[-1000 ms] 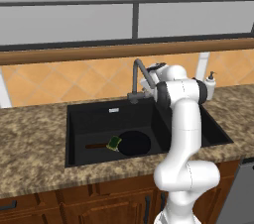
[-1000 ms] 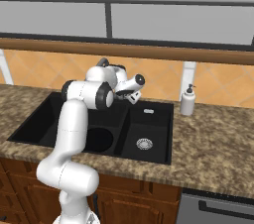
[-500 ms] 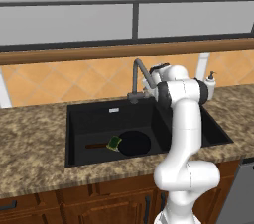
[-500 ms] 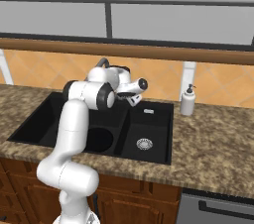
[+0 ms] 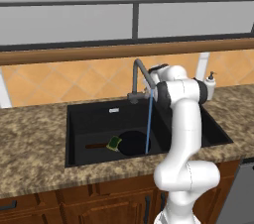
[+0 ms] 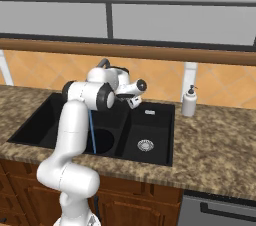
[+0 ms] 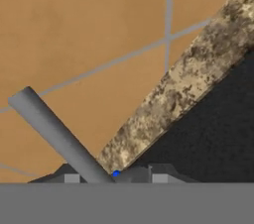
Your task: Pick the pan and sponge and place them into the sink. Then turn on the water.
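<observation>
1. The pan (image 5: pixel 133 142) lies in the sink (image 5: pixel 89 119), in its large basin, with the sponge (image 5: pixel 114 143) touching its handle side.
2. You see water (image 5: pixel 148 124) falling from the faucet (image 5: pixel 140 72) onto the pan.
3. Your hand (image 6: pixel 131 101) sits beside the faucet; whether it is clenched or released, you cannot tell.

white arm (image 6: pixel 75 135) over black sink (image 6: pixel 150 142), thin blue water stream (image 6: pixel 92 132), soap dispenser (image 6: pixel 188 102) on granite counter (image 6: pixel 220 145)
</observation>
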